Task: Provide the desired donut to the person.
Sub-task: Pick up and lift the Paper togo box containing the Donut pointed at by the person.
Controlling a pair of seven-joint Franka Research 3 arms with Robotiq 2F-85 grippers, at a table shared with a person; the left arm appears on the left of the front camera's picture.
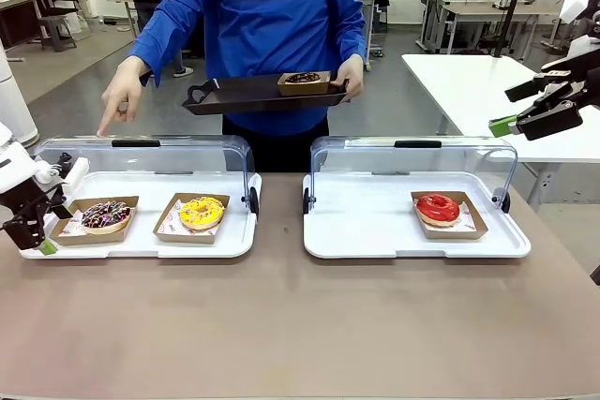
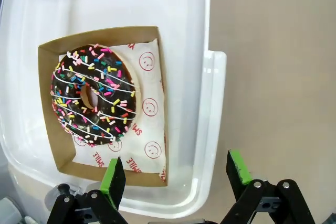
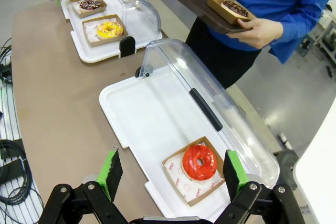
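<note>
The person [image 1: 267,25] in a bright-blue coat stands at the far side. One hand holds a black tray [image 1: 234,96] carrying a boxed chocolate donut [image 1: 303,79]. The other hand [image 1: 120,96] points a finger down at the left display case. In that case lie a chocolate sprinkled donut [image 1: 106,216] [image 2: 94,95] and a yellow donut [image 1: 202,213]. My left gripper [image 1: 42,231] [image 2: 176,174] hovers open over the tray rim beside the sprinkled donut. A red donut [image 1: 438,208] [image 3: 199,162] sits in the right case. My right gripper [image 1: 502,110] [image 3: 170,174] hangs open high above it.
Both white display trays [image 1: 234,241] [image 1: 375,231] have clear lids [image 1: 187,152] [image 1: 412,152] swung up at the back. Each donut rests in a brown cardboard box [image 2: 52,145]. Bare brown tabletop [image 1: 281,325] lies in front. A white table [image 1: 469,81] stands at the right.
</note>
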